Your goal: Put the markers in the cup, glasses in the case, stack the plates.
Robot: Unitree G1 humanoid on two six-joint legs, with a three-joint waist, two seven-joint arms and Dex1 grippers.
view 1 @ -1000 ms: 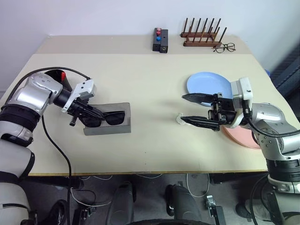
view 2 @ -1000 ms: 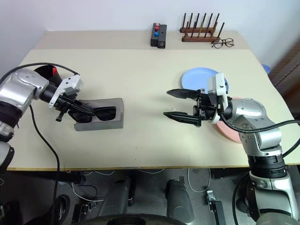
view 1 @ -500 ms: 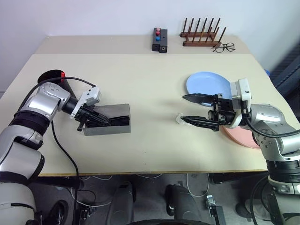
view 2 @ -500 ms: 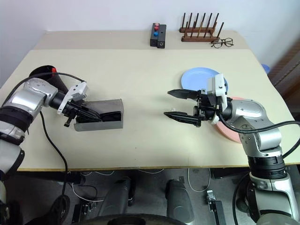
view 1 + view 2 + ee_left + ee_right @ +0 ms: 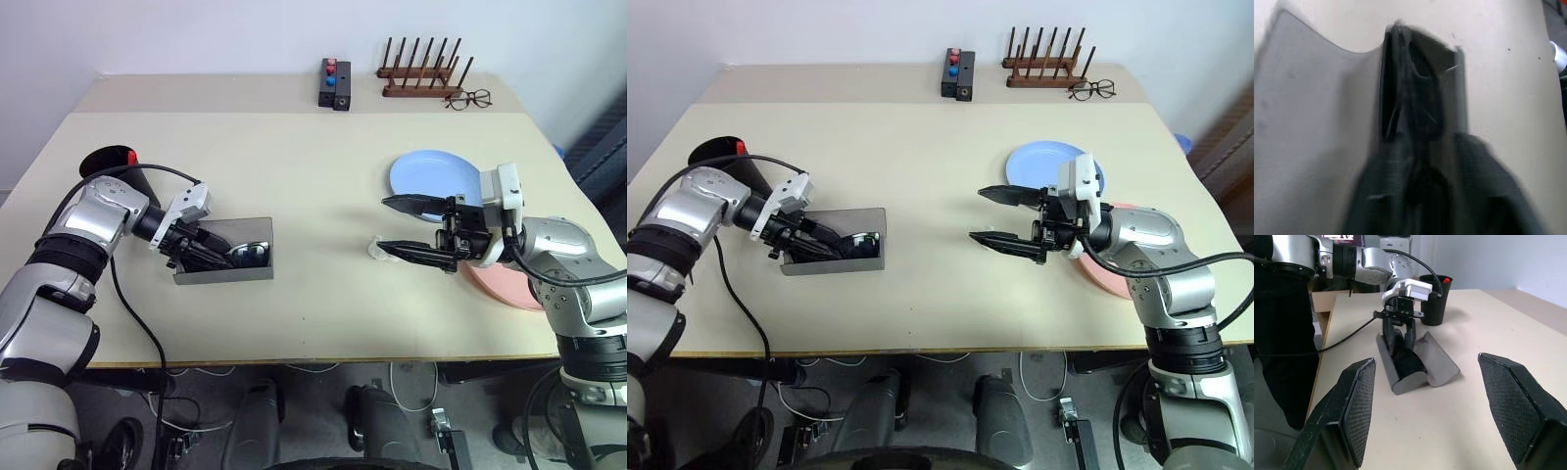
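At left of centre in the head views, the grey case (image 5: pixel 227 257) lies flat on the beige table (image 5: pixel 304 186), and the black glasses (image 5: pixel 245 256) rest inside it toward its right end. The left gripper (image 5: pixel 208 253) reaches down into the case from the left; in the right wrist view its two black fingers (image 5: pixel 1387 330) stand a little apart over the glasses, so it looks parted rather than clamped, though the left wrist view is too blurred to show whether a finger touches the frame.

Behind that arm, at the far left, stands the black cup (image 5: pixel 106 162) with a marker's red end (image 5: pixel 131 156) showing at its rim.

Right of centre, the right gripper (image 5: pixel 400 227) hangs above the table with its fingers spread wide and nothing between them. Just beside its lower finger lies a small pale object (image 5: pixel 373 249) that I cannot identify. Past the gripper, the light blue plate (image 5: pixel 431 176) lies flat on the table, and the salmon pink plate (image 5: pixel 505 287) lies lower right of it near the table's right edge, partly hidden by the right arm; the two sit side by side, not stacked.

Along the top of the frame sit a black block (image 5: pixel 335 84) with red and blue knobs, a wooden peg rack (image 5: pixel 421 73), and wire-framed spectacles (image 5: pixel 469 99) just beside the rack.
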